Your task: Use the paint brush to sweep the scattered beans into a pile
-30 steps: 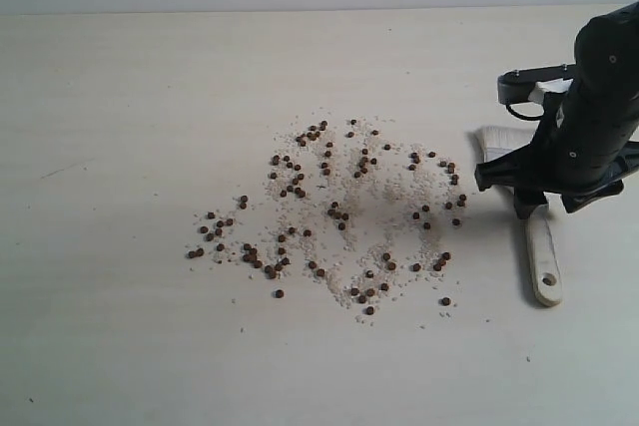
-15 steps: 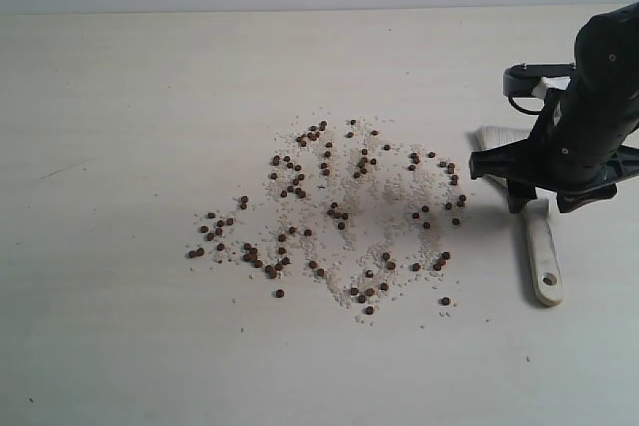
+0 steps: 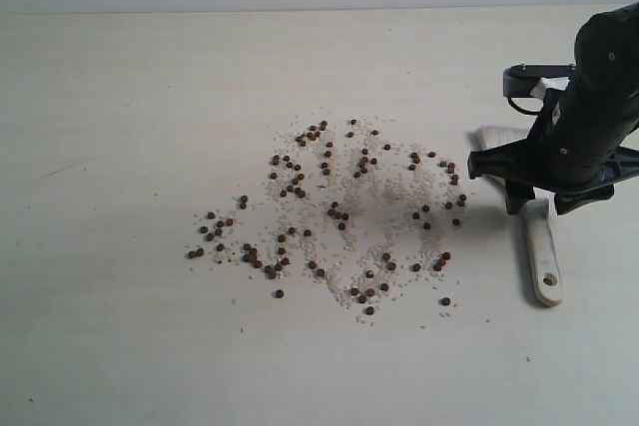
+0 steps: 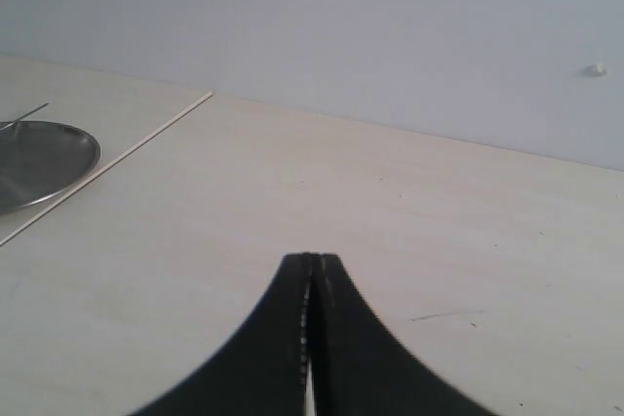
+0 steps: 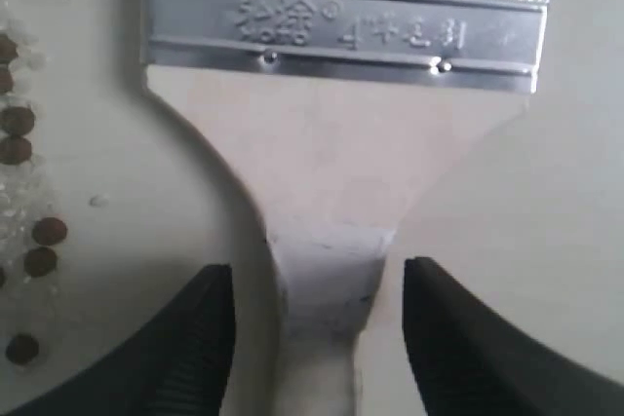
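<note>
The right end effector (image 3: 546, 199) is hanging over the paint brush (image 3: 544, 258). Its jaws are standing wide apart on either side of the handle's narrow neck, just behind the metal band, and are gripping nothing yet. The brush is lying flat on the surface (image 3: 150, 97), just right of the beans (image 3: 339, 214), with its bristles pointing toward the back.

To my eye, the pickup is the step under way. For a good grip, the jaws should be coming down centred on that neck and closing squarely on both edges. That way the head isn't twisting once it's pushing against the scatter.

The left end effector (image 4: 310, 338) is sitting clenched and empty, away from the work.

Counting up, I'm seeing one brush and two end effectors. There are several dozen beans, too many to number exactly, lying in a loose ring among whitish grains (image 3: 394, 187). One metal dish (image 4: 39, 158) is showing off to the side. No pile is forming yet.
</note>
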You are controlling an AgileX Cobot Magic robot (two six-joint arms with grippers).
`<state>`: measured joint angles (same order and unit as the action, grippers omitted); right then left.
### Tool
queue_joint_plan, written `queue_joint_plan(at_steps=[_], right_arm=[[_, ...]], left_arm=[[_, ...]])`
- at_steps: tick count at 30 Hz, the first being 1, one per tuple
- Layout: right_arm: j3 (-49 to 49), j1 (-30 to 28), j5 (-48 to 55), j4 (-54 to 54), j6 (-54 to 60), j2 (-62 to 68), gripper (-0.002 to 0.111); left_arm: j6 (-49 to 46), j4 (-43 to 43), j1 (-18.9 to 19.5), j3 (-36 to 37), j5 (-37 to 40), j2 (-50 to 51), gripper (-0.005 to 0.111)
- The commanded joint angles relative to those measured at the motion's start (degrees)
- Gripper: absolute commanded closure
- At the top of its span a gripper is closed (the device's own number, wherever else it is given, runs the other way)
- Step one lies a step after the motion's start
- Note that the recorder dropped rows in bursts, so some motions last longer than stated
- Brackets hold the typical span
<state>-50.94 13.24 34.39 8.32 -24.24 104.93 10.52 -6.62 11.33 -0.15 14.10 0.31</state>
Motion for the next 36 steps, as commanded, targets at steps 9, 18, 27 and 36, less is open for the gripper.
queue_joint_plan(at_steps=[9,18,27,36], right_arm=[[-0.23,0.12,-0.31,-0.82,0.53,1.52,0.057],[-0.35,0.12,-0.28,-0.07,0.53,3.85,0.057],[-0.35,0.12,-0.09,0.16,1.05,3.85,0.089],[-0.35,0.12,-0.95,2.95,4.48,3.74,0.108]], left_arm=[[0.45,-0.04,0.05,0.15,0.04,-0.31,0.107],[0.45,-0.04,0.05,0.15,0.04,-0.31,0.107],[0.45,-0.04,0.05,0.15,0.04,-0.31,0.107],[0.45,-0.04,0.05,0.15,0.04,-0.31,0.107]])
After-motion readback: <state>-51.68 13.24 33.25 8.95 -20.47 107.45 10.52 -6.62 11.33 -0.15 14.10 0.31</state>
